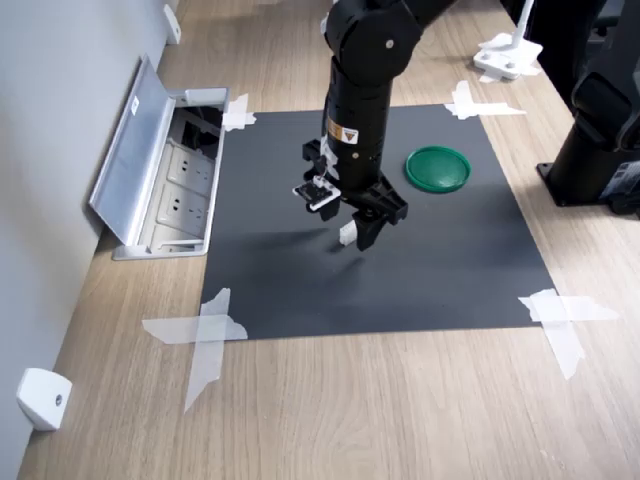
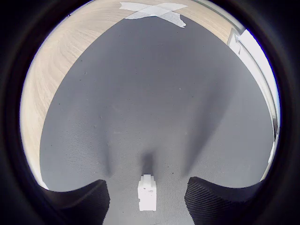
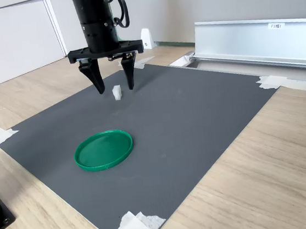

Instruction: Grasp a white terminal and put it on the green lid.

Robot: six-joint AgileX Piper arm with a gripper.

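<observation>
The black two-fingered hand [image 3: 115, 87] hangs point-down over the mat with its jaws spread wide and nothing gripped between them. In the second exterior view, at upper left of centre, the tiny white plastic terminal with a stepped top [image 3: 117, 92] stands upright on the mat in the gap between the two fingers; the wrist view shows the terminal [image 2: 147, 192] low in the frame at centre with clear mat on either side of it before each ribbed dark finger pad [image 2: 211, 199], so neither pad touches it. In the first exterior view the hand [image 1: 358, 228] sits just above frame centre, the terminal [image 1: 347, 234] peeking out beside the fingertips. The flat round dark-green plastic lid with a raised rim [image 3: 103, 149] lies on the mat well apart from the terminal, left of centre in the second exterior view and right of the arm in the first exterior view [image 1: 438, 168]. The dark grey rectangular mat [image 3: 198, 126] is taped at its corners with white tape strips [image 1: 205, 335] to the light wood desk [image 1: 350, 410].
</observation>
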